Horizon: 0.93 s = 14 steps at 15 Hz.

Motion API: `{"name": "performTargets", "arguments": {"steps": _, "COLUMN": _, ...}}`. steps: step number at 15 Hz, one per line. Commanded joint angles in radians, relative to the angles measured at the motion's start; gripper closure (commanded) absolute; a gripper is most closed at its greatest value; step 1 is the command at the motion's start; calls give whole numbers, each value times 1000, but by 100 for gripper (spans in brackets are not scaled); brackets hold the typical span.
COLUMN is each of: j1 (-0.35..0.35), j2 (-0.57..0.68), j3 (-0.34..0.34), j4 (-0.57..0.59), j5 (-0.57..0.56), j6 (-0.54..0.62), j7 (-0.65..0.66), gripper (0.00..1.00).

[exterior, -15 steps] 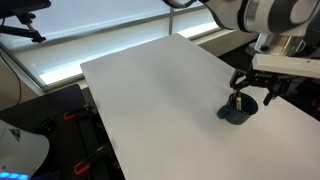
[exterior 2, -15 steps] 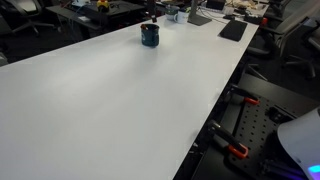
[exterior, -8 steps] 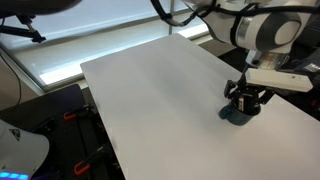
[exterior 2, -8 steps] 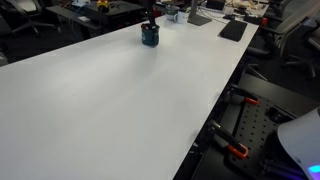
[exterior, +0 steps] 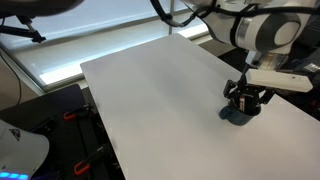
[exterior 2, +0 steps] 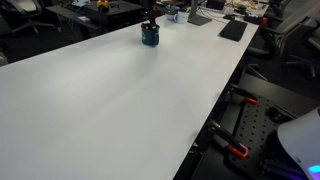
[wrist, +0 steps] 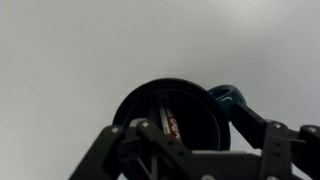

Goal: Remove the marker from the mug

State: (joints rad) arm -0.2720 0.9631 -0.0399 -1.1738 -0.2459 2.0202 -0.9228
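The dark blue-grey mug (exterior: 236, 116) stands on the white table near its far edge, and also shows in an exterior view (exterior 2: 150, 38). In the wrist view I look straight down into the mug (wrist: 190, 103), with its handle (wrist: 228, 97) at the upper right. The reddish marker (wrist: 172, 124) leans inside the mug. My gripper (exterior: 245, 101) is low over the mug, open, its fingers (wrist: 205, 138) spread apart with the marker between them. It is not closed on anything.
The white table (exterior: 160, 90) is wide and bare around the mug. Desks with clutter (exterior 2: 215, 15) lie beyond the far edge. Clamps and cables (exterior 2: 235, 150) hang below the table's side edge.
A second ago the gripper was higher above the mug; it has come down onto the mug. In the last half second nothing visibly moved.
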Motion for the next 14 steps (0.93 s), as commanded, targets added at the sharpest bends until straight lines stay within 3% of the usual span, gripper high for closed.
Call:
{"name": "performTargets", "arguments": {"steps": 1, "j1": -5, "j2": 2, "j3": 8, "j4": 15, "j5": 24, "j6": -17, "j7": -37, "gripper": 34}}
{"name": "performTargets", "arguments": {"steps": 4, "j1": -5, "j2": -5, "j3": 14, "j4": 27, "j5": 38, "j6": -43, "j7": -43, "gripper": 44}}
{"name": "performTargets", "arguments": {"steps": 8, "j1": 0, "j2": -3, "j3": 13, "j4": 51, "j5": 55, "j6": -87, "j7": -55, "gripper": 41}}
{"name": "performTargets", "arguments": {"steps": 14, "j1": 1, "j2": 1, "j3": 15, "j4": 85, "j5": 71, "j6": -142, "j7": -59, "gripper": 51}}
